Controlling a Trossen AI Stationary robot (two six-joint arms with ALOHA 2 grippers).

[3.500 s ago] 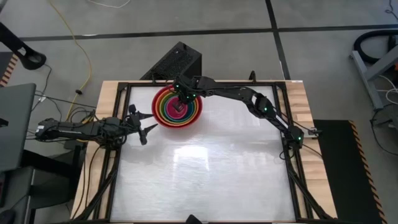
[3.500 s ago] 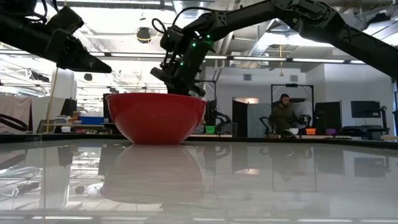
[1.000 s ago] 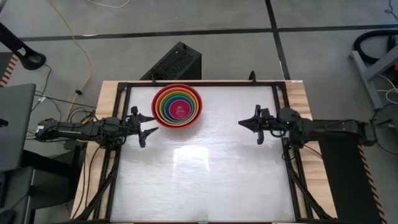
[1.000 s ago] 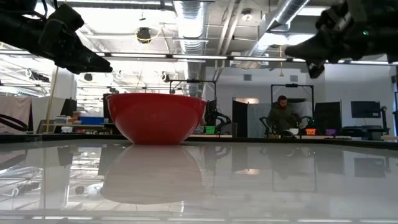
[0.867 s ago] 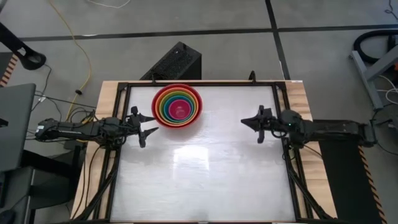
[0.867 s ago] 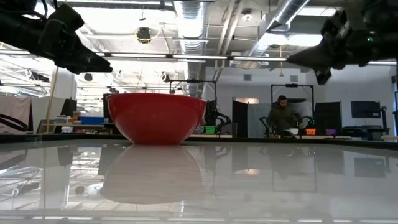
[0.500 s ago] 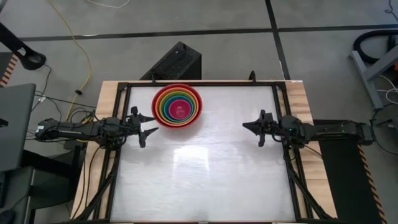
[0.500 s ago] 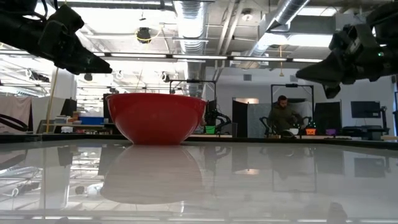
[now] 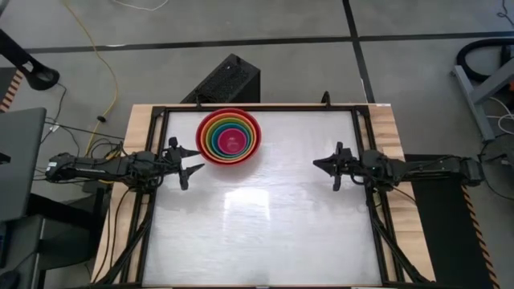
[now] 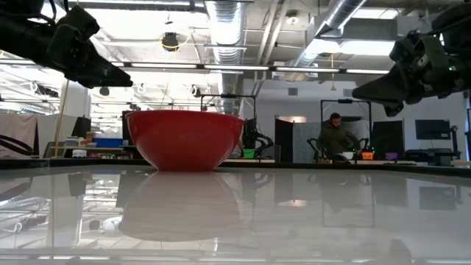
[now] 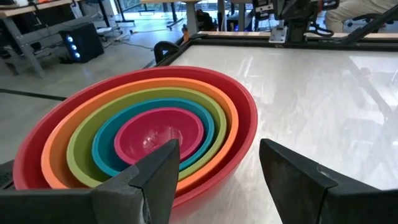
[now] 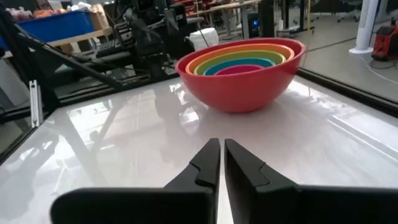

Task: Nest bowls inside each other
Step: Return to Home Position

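Observation:
The bowls stand nested in one stack (image 9: 229,138) at the table's far left: pink (image 11: 158,127) innermost, then teal, lime green and orange, all inside the red bowl (image 10: 188,140), which rests on its base. My left gripper (image 9: 195,160) hovers open just left of the stack, with the red rim before its fingers (image 11: 217,155). My right gripper (image 9: 316,163) hangs near the table's right edge and points at the stack (image 12: 242,81) from afar. Its fingertips (image 12: 222,144) are all but together, with nothing between them.
The white glossy tabletop (image 9: 265,225) spreads between the two arms and toward the near edge. A black box (image 9: 229,80) stands beyond the far edge. A person (image 10: 335,140) sits in the room behind the table.
My right gripper has sunk a little and drawn slightly back toward the table's right edge, still pointing at the stack. The bowls and my left gripper have kept still.

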